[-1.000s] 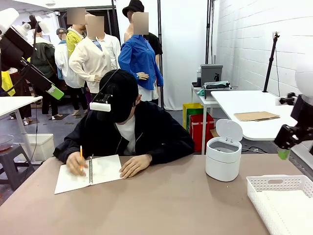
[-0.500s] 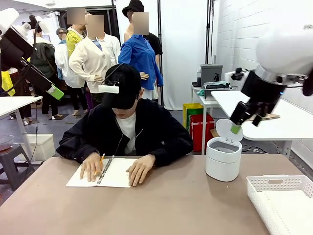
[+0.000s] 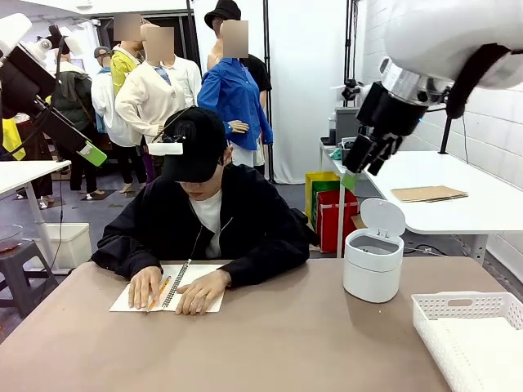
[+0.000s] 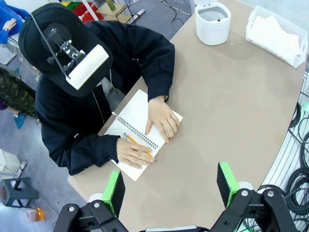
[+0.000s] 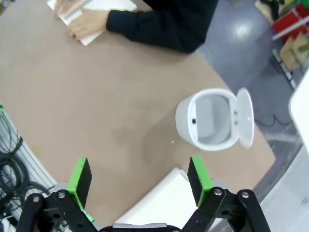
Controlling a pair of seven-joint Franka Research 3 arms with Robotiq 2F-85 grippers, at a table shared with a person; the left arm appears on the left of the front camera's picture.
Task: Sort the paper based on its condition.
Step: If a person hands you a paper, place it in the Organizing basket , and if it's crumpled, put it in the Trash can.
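Observation:
White paper (image 4: 273, 33) lies in the white basket (image 3: 458, 307) at the table's right front corner; it shows there too as paper (image 3: 486, 347). My left gripper (image 4: 170, 182) is open and empty, high above the near table edge, looking down on the person's notebook (image 4: 140, 124). In the front view the left gripper (image 3: 91, 153) hangs at the upper left. My right gripper (image 5: 139, 176) is open and empty, high over the table between the bin (image 5: 211, 119) and the basket. From the front, the right gripper (image 3: 363, 159) hangs above the bin.
A person sits at the far side with both hands on an open spiral notebook (image 3: 196, 287), a pencil (image 4: 137, 145) under one hand. A white bin (image 3: 373, 263) with its lid up stands at the right. Bare brown tabletop (image 3: 278, 343) lies in the middle.
My right arm has swung up from the right edge and leftward, to above the bin. The person slid the notebook to the right and laid both hands on it.

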